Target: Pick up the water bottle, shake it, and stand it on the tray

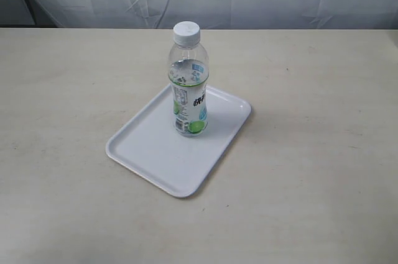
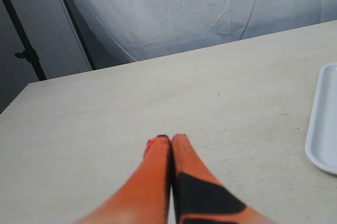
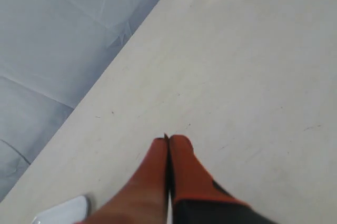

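- The water bottle (image 1: 189, 87) stands upright on the tray (image 1: 149, 152), on the half of the tray nearer the bench's far edge.
- The tray lies about mid-bench (image 1: 311, 183), turned at a slant to the bench edges.
- The white screw cap (image 1: 186, 32) is on. Clear liquid seems to reach near the shoulder.
- Handling, as a guess: fairly weighty for its size. The thin plastic walls would give under a hard squeeze, and the glossy label (image 1: 189, 105) could be slippery.
- Best hold: across the labelled mid-body below the shoulder, firm enough for shaking. The narrow neck is a poorer place.
- The left gripper (image 2: 171, 138) is clenched and empty, its orange fingers pressed together above bare bench. The tray's rim (image 2: 322, 124) shows off to one side.
- The right gripper (image 3: 169, 139) is likewise clenched on nothing, over bare bench.
- Neither gripper appears in the exterior view, so both are well apart from the bottle.
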You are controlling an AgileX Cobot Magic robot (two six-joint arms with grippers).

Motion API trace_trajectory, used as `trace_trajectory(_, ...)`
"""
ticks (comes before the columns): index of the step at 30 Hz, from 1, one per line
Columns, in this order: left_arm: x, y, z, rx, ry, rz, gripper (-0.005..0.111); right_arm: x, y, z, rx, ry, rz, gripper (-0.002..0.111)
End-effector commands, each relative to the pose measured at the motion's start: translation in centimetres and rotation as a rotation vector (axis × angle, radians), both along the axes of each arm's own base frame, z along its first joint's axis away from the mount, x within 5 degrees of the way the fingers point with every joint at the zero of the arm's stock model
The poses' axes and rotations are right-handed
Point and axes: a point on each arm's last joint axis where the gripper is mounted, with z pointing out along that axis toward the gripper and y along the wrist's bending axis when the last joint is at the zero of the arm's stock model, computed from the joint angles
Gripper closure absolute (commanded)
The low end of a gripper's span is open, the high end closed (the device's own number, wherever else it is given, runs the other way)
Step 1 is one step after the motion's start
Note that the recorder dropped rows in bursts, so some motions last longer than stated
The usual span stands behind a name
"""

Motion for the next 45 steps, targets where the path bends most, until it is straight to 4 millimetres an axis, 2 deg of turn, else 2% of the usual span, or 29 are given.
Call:
trace_trajectory(1,0.0,-0.01,0.02,-0.007,-0.014,-0.001,0.106,-0.17,0.33,-0.46,-0.081,-0.054,0.071,0.109)
trace_trajectory(4,0.0,-0.01,0.02,-0.007,-0.014,-0.001,0.106,-0.33,0.76,-1.29,-0.161,-0.097,0.149,0.109)
trace_trajectory(11,0.0,-0.01,0.02,-0.007,-0.014,-0.001,0.106,-0.69,0.86,-0.82,-0.24,-0.171,0.181,0.109)
trace_trajectory(22,0.0,-0.01,0.02,-0.007,-0.014,-0.001,0.106,-0.71,1.01,-0.87,-0.183,-0.169,0.182,0.109)
trace_trajectory(45,0.0,-0.01,0.02,-0.007,-0.014,-0.001,0.106,-0.71,1.01,-0.89,-0.183,-0.166,0.182,0.109)
